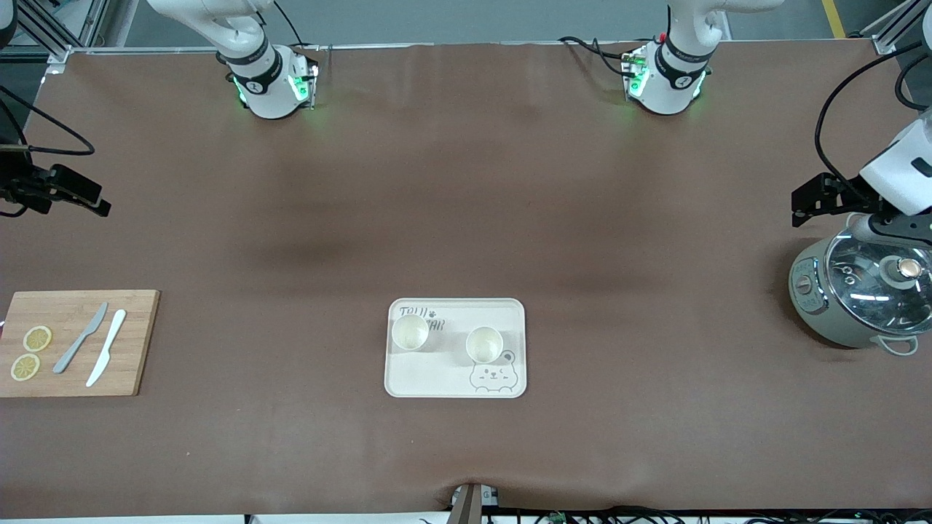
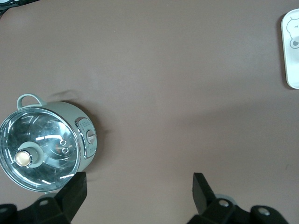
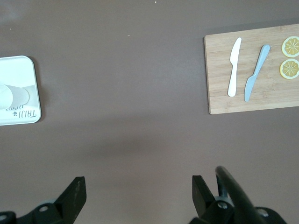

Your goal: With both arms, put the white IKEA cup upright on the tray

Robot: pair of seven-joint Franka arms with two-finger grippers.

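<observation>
The cream-white tray (image 1: 437,380) with the bear drawing lies in the middle of the table. Two white cups stand upright on it: one (image 1: 410,332) on the lettering, the other (image 1: 484,344) beside the bear face. My left gripper (image 1: 799,209) hangs open and empty over bare table beside the pot, and its wrist view shows its gripper (image 2: 139,186) and a tray edge (image 2: 292,51). My right gripper (image 1: 102,207) hangs open and empty over bare table at the right arm's end. Its wrist view shows its gripper (image 3: 139,189), a tray corner (image 3: 21,67) and one cup (image 3: 11,97).
A grey cooking pot with a glass lid (image 1: 859,291) stands at the left arm's end of the table and also shows in the left wrist view (image 2: 44,147). A bamboo cutting board (image 1: 73,378) at the right arm's end carries two knives and two lemon slices, and also shows in the right wrist view (image 3: 219,79).
</observation>
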